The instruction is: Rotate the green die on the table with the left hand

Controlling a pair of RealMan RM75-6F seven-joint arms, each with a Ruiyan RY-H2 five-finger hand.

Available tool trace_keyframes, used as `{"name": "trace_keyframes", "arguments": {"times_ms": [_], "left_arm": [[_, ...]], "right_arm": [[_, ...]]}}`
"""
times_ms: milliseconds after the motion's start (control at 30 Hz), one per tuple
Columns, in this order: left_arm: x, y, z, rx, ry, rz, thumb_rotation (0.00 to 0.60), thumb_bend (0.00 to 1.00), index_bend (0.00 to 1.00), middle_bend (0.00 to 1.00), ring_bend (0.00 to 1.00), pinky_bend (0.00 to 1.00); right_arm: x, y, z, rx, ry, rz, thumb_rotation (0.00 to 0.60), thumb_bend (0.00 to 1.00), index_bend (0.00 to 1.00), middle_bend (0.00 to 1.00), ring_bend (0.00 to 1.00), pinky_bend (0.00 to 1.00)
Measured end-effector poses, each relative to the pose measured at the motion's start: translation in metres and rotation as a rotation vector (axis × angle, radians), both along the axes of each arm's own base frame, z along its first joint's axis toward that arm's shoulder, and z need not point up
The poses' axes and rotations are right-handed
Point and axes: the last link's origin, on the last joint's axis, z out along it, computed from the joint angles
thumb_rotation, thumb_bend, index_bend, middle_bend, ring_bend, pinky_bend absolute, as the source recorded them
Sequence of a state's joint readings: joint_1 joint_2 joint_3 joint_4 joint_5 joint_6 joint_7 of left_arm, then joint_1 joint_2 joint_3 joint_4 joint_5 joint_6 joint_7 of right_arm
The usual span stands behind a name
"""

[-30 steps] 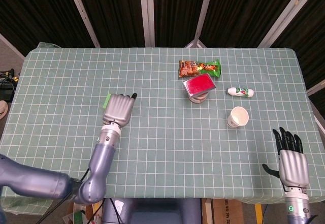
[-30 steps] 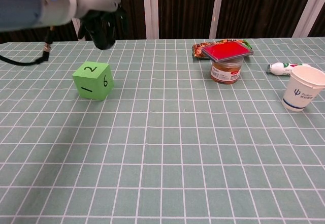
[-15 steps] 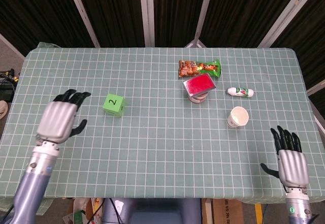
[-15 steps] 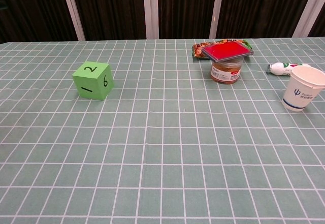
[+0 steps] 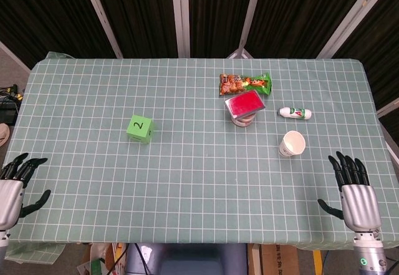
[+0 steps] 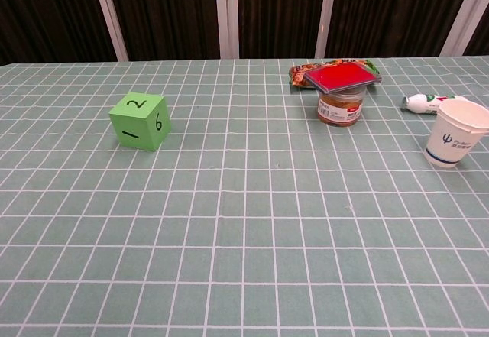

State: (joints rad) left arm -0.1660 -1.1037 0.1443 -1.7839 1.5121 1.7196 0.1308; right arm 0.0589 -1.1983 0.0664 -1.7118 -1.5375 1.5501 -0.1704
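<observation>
The green die (image 5: 140,128) sits alone on the left half of the tabletop (image 5: 187,188), flat on one face, with a 2 on top; the chest view shows a 1 and a 6 on the two faces turned toward the robot. Nothing touches it.

The left hand (image 5: 11,191) is at the near left corner of the tabletop, well apart from the die, its fingers (image 5: 22,163) spread and holding nothing. The right hand (image 5: 356,197) is at the near right corner, palm down, fingers likewise apart and empty. Neither hand shows in the chest view.

On the right half stand a jar with a flat red packet lying on top, a snack packet (image 5: 244,83) just behind it, a small white bottle (image 5: 294,113) lying on its side, and a paper cup (image 5: 291,144) — all well clear of the die.

With the left hand parked away from the die and released, the robot looks to be either done with a turn or not yet begun; these views alone cannot settle which. If a rotation is still owed, the next move calls for carrying the left hand forward and inward across the tabletop to the die, settling the fingers on opposite faces, and twisting about the vertical — lightly, since a small die would likely skid or tip under an uneven push.
</observation>
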Motion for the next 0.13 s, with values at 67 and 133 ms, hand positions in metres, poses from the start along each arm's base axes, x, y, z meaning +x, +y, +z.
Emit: {"name": "trace_keyframes", "arguments": {"times_ms": [67,133], "left_arm": [[-0.0028,-0.0044,-0.0023,0.007,0.019,0.005,0.6,0.32,0.21,0.2,0.1,0.15],[-0.0051,-0.0072,-0.003,0.019,0.028,0.013,0.6,0.31,0.21,0.2,0.1,0.15]], "right_arm": [[-0.0003,0.0004,-0.0003,0.001,-0.002,-0.007,0.6,0.04,0.07,0.0,0.02,0.0],[-0.0002,0.0007,-0.0007,0.005,-0.008,-0.015,0.6,0.04,0.07,0.0,0.02,0.0]]}}
